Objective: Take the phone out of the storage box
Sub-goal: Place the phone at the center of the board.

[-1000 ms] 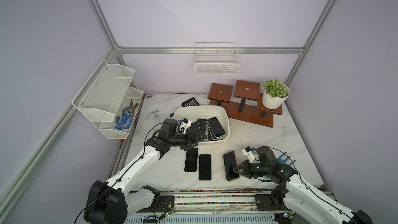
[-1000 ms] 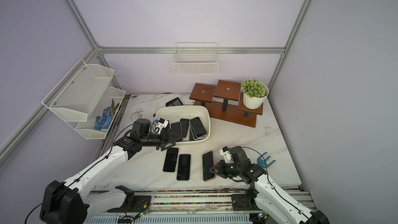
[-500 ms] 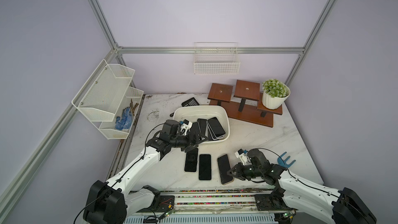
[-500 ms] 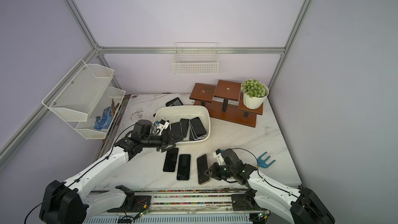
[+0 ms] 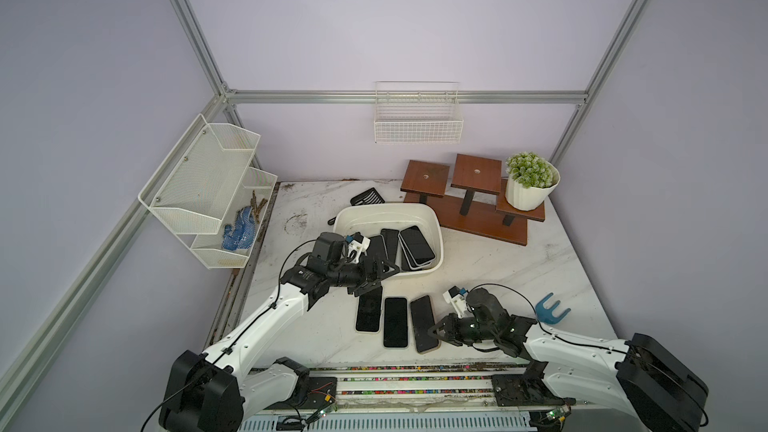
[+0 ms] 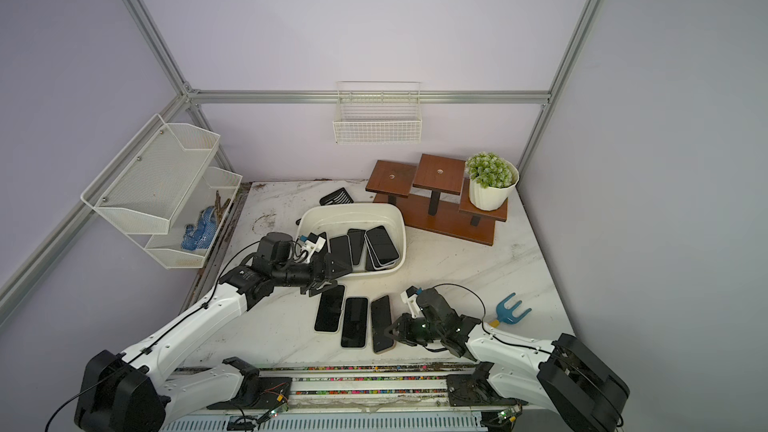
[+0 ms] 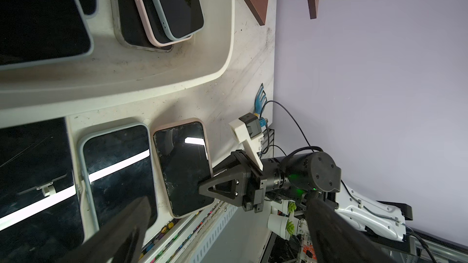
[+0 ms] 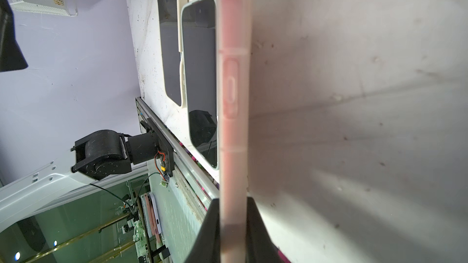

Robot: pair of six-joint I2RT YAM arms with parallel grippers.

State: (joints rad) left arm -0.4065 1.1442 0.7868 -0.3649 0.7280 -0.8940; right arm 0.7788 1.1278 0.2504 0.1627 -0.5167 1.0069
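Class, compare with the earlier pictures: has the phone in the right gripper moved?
Yes. The pink-cased phone, clamped by the right gripper, has shifted toward the middle phone of the row, away from the blue rake.

Both top views: high, looking down over whole table [image 5: 490, 268]. Wrist views: close, table-level, sharing laid-out phones [image 7: 116, 170].

Before the storage box [image 5: 386, 206] I see two phones [image 5: 395, 322] on the counter [image 5: 498, 268], a third phone [image 5: 423, 322] right of them.

Pink-cased phone [image 8: 234, 97] blurred edge-on (screen unseen) in right wrist view, storage box [image 7: 152, 72] cut off in left wrist view
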